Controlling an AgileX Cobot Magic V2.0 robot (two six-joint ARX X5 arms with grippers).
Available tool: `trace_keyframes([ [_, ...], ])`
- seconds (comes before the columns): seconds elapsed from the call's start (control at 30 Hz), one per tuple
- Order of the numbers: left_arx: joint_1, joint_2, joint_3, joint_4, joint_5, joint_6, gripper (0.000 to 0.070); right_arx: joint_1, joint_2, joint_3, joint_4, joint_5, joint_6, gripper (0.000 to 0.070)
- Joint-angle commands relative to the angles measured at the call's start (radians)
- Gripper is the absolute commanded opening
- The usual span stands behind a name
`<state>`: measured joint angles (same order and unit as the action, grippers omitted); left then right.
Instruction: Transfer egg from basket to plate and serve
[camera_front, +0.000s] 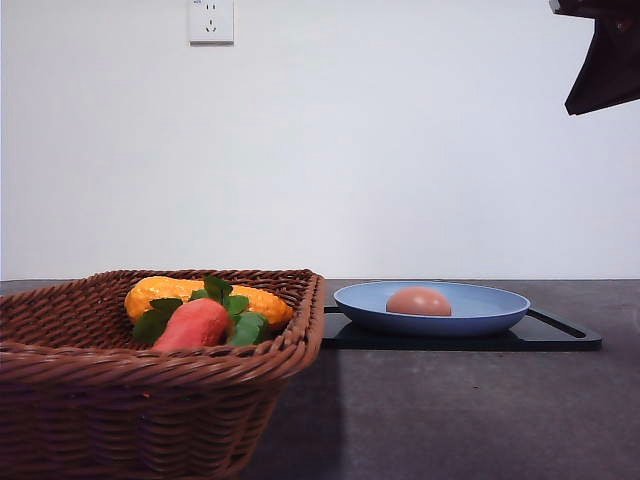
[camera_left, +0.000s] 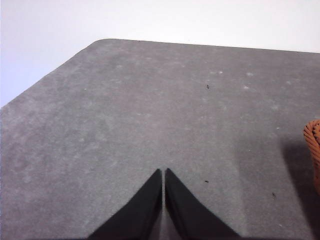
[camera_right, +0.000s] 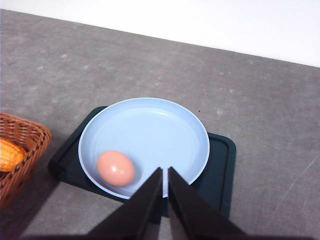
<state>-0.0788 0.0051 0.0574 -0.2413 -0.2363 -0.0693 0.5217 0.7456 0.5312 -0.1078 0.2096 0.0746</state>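
Observation:
The pinkish-brown egg (camera_front: 418, 301) (camera_right: 115, 168) lies in the blue plate (camera_front: 480, 308) (camera_right: 150, 130), off-centre toward the basket side. The dark wicker basket (camera_front: 60, 350) (camera_right: 22, 135) stands at the front left, and a corner of it (camera_left: 313, 140) shows in the left wrist view. My right gripper (camera_right: 165, 172) hangs high up, jaws shut and empty, well away from the plate and egg. A dark piece of the right arm (camera_front: 605, 55) shows high at the upper right. My left gripper (camera_left: 163, 174) is shut over bare grey table, holding nothing.
The plate rests on a flat black tray (camera_front: 560, 335) (camera_right: 222, 165). In the basket lie an orange-red carrot toy with green leaves (camera_front: 193, 322) and a yellow corn cob (camera_front: 160, 290) (camera_right: 9, 154). A white wall with a socket (camera_front: 211, 20) stands behind the grey table (camera_front: 450, 420).

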Motion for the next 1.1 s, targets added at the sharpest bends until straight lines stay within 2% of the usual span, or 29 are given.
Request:
trace_keyframes([
  [0.0,0.001,-0.002,-0.014,0.002,0.0,-0.003,0.0,0.005,0.004,0.007,0.011,0.001,-0.005,0.0],
  [0.5,0.001,-0.002,-0.014,0.002,0.0,-0.003,0.0,0.006,0.003,0.007,0.009,0.001,-0.005,0.0],
  [0.6,0.001,-0.002,-0.014,0.002,0.0,-0.003,0.0,0.003,-0.045,0.007,-0.009,0.009,-0.006,0.0],
  [0.7,0.001,-0.002,-0.014,0.002,0.0,-0.003,0.0,-0.014,-0.138,0.004,-0.012,0.037,-0.069,0.0],
  [0.8,0.001,-0.002,-0.014,0.002,0.0,-0.003,0.0,-0.057,-0.245,-0.013,0.0,0.021,-0.118,0.0],
  [1.07,0.001,-0.002,-0.014,0.002,0.0,-0.003,0.0,-0.265,-0.547,-0.219,0.123,-0.048,-0.113,0.0],
])
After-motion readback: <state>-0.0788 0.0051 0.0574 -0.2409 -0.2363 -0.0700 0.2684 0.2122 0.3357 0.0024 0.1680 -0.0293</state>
